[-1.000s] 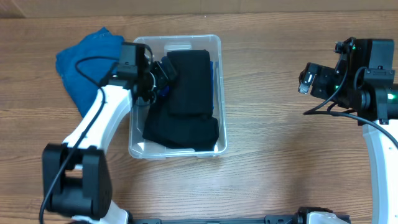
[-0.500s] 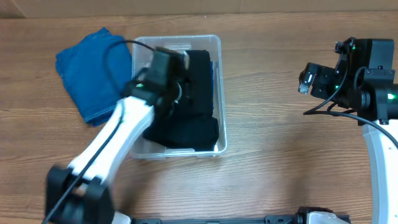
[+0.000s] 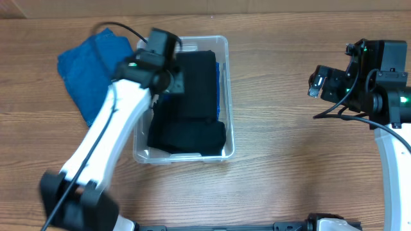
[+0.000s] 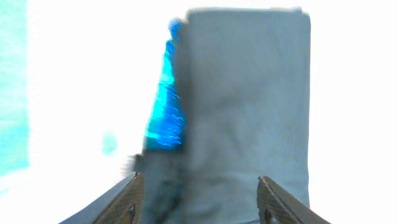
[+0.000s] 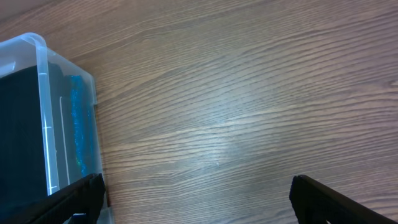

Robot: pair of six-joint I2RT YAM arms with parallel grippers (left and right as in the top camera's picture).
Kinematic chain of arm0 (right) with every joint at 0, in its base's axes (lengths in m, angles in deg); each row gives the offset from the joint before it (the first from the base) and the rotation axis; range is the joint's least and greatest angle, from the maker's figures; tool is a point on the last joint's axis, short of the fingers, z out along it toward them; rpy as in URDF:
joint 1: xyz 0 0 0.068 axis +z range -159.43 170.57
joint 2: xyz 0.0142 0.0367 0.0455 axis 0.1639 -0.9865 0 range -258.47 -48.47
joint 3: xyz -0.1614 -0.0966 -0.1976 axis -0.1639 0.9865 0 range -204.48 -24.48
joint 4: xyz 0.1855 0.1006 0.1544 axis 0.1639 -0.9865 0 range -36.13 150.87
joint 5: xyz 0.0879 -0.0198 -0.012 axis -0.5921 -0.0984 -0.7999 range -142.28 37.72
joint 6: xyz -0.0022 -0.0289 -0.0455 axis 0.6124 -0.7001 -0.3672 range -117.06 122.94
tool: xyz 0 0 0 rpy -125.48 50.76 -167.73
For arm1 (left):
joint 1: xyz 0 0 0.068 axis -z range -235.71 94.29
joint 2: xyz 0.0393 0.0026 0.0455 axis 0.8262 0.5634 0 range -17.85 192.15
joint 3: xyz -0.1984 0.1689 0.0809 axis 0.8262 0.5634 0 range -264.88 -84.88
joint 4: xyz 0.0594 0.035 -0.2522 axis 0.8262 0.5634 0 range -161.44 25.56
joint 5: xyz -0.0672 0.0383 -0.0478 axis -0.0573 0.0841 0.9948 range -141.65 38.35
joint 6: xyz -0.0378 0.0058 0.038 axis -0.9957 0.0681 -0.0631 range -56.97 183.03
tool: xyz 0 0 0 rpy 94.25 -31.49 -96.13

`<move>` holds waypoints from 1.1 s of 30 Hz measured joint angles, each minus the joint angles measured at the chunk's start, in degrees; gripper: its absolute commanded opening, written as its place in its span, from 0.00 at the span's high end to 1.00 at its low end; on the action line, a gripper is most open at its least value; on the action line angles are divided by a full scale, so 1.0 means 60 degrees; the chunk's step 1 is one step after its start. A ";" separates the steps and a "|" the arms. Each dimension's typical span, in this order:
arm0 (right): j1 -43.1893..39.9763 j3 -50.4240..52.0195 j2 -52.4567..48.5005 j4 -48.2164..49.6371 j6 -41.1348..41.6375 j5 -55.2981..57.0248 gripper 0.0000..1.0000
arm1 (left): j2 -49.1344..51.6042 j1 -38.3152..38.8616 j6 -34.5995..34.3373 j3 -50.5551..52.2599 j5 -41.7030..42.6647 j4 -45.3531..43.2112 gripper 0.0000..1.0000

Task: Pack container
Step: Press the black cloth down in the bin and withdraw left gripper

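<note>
The clear plastic container point(image 3: 223, 45) sits left of centre on the wooden table, holding folded black cloth point(image 3: 196, 96) with a strip of blue cloth point(image 3: 219, 80) along its right wall. My left gripper point(image 3: 172, 82) is open over the container's upper left part. In the left wrist view its fingers point(image 4: 199, 186) straddle the dark cloth point(image 4: 249, 106), with the blue cloth point(image 4: 165, 112) beside it. My right gripper point(image 3: 313, 82) is open and empty over bare table at the right; its wrist view shows the container point(image 5: 43, 112) at the left edge and open fingers point(image 5: 196, 193).
A folded blue cloth point(image 3: 87, 70) lies on the table left of the container, partly under my left arm. Bare wooden table lies between the container and my right arm.
My left arm rose a little over the container; its gripper now sits over the upper left of the container. The right arm has not moved.
</note>
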 measured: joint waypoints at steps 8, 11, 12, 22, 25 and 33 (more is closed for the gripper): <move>0.0000 0.0000 0.0000 0.0000 0.0004 0.0000 0.00 | -0.0109 -0.2091 -0.0357 0.0397 -0.1279 0.1519 0.74; 0.0000 0.0000 0.0000 -0.0004 0.0004 0.0000 0.00 | 0.1169 -0.2091 -0.0506 0.0878 -0.1209 0.1545 0.91; 0.0000 0.0000 0.0000 0.0000 0.0007 0.0000 0.00 | 0.1428 -0.2138 -0.0506 0.0878 -0.1173 0.1523 0.89; 0.0000 0.0000 0.0000 -0.0007 0.0007 0.0004 0.00 | 0.1246 -0.2171 0.0652 0.0878 0.0554 0.0393 0.84; 0.0000 0.0000 0.0000 -0.0004 0.0004 0.0000 0.00 | 0.1104 -0.2178 0.1490 0.0878 0.1610 0.0157 0.82; 0.0000 0.0000 0.0000 -0.0011 0.0007 0.0000 0.00 | 0.1086 -0.2178 0.2127 0.0878 0.2131 0.0120 0.56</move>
